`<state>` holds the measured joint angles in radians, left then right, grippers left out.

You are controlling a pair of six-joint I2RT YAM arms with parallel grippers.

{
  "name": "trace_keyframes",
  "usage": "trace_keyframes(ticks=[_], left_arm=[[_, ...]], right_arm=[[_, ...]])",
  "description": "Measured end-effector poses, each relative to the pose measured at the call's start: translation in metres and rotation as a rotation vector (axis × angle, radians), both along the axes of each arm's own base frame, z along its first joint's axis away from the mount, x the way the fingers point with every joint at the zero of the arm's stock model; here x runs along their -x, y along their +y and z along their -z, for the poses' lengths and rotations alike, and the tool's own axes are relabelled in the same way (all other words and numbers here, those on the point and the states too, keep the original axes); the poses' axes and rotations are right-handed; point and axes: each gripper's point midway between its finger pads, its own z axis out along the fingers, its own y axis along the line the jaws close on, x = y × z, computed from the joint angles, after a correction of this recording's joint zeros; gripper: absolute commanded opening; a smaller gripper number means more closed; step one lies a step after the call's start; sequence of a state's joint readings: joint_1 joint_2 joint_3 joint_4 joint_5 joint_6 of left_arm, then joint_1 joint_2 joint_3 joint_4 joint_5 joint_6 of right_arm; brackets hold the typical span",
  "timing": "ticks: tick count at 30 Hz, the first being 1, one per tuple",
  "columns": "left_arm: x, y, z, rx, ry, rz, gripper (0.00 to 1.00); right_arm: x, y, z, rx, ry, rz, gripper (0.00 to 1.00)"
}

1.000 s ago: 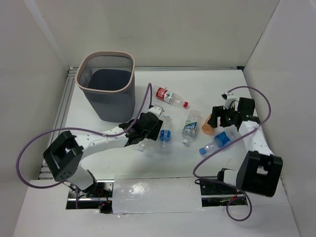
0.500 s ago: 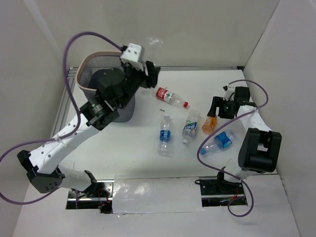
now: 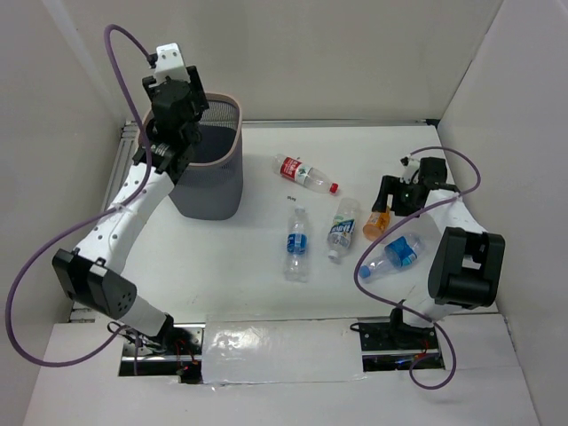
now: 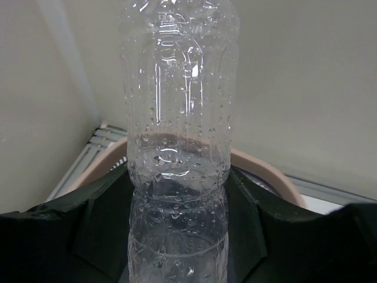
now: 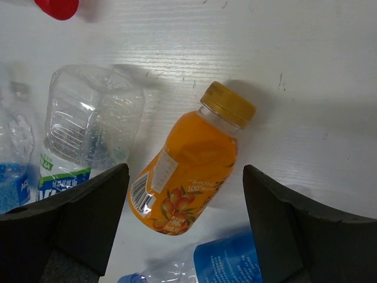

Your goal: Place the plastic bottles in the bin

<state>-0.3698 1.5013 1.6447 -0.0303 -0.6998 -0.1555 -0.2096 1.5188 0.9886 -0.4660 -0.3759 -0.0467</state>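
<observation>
My left gripper point(image 3: 180, 99) is raised over the back left part of the bin point(image 3: 232, 151), a tall dark mesh basket with a pale rim. It is opening around a clear unlabelled plastic bottle point(image 4: 177, 118), which fills the gap between the jaws of the left gripper point(image 4: 178, 236); the bin rim point(image 4: 268, 172) shows behind it. Low over the table at the right, my right gripper point(image 3: 398, 197) stands open. Its jaws of the right gripper point(image 5: 184, 197) stand on either side of the orange bottle point(image 5: 188, 171) without touching it. That orange bottle point(image 3: 377, 222) lies on the table.
Other bottles lie on the white table: a red-label one point(image 3: 302, 171), a blue-label one point(image 3: 297, 241), a white-and-blue-label one point(image 3: 342, 229) and a blue one point(image 3: 397, 253). White walls close in the sides and back.
The left arm rose from the table beside the blue-label bottle and swung left, carrying the clear bottle over the bin. The right gripper shifted slightly back over the orange bottle, then stayed still.
</observation>
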Motion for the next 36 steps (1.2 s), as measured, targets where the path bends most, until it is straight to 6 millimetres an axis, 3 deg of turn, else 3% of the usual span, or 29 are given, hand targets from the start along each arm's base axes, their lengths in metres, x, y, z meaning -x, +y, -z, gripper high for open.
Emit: trace_keyframes(ticks=[1, 2, 3, 6, 12, 15, 18, 20, 23, 25, 27, 30, 33, 36], left_arm=[[-0.007, 0.01, 0.01, -0.006, 0.02, -0.036, 0.82], [-0.01, 0.013, 0.014, -0.012, 0.031, -0.047, 0.82], [-0.014, 0.017, 0.021, -0.012, 0.04, -0.057, 0.97], [-0.019, 0.023, 0.037, -0.018, 0.073, -0.069, 1.0], [-0.02, 0.016, 0.041, -0.025, 0.084, -0.038, 1.0], [-0.013, -0.024, 0.037, -0.056, 0.086, 0.077, 1.0], [0.01, -0.085, 0.032, -0.088, 0.089, 0.259, 1.0], [0.04, -0.131, 0.028, -0.094, 0.08, 0.409, 1.0], [0.101, -0.19, 0.038, -0.109, 0.095, 0.632, 1.0], [0.137, -0.214, 0.058, -0.122, 0.135, 0.747, 1.0], [0.162, -0.228, 0.092, -0.118, 0.199, 0.813, 1.0], [0.186, -0.234, 0.17, -0.124, 0.373, 0.847, 1.0], [0.209, -0.226, 0.253, -0.158, 0.573, 0.832, 1.0], [0.229, -0.219, 0.296, -0.173, 0.684, 0.824, 1.0]], right_arm=[[0.0, 0.0, 0.002, -0.001, 0.005, 0.0, 0.85], [0.0, 0.0, 0.003, -0.002, 0.01, 0.0, 0.85], [0.001, 0.001, 0.007, -0.004, 0.02, -0.003, 0.85], [0.002, 0.001, 0.021, -0.011, 0.064, -0.001, 0.85], [0.007, 0.004, 0.046, -0.022, 0.143, 0.003, 0.86], [0.01, 0.007, 0.055, -0.028, 0.175, 0.002, 0.82], [0.007, 0.008, 0.057, -0.034, 0.183, 0.007, 0.57], [0.008, 0.009, 0.059, -0.039, 0.191, 0.007, 0.36], [0.009, 0.009, 0.056, -0.038, 0.201, 0.003, 0.2], [0.004, 0.007, 0.047, -0.031, 0.197, -0.008, 0.17], [-0.008, 0.004, 0.028, -0.018, 0.168, -0.024, 0.14], [-0.05, -0.001, -0.029, 0.012, 0.026, -0.073, 0.13], [-0.101, 0.005, -0.118, 0.045, -0.217, -0.154, 0.1], [-0.136, 0.046, -0.211, 0.054, -0.471, -0.296, 0.09]])
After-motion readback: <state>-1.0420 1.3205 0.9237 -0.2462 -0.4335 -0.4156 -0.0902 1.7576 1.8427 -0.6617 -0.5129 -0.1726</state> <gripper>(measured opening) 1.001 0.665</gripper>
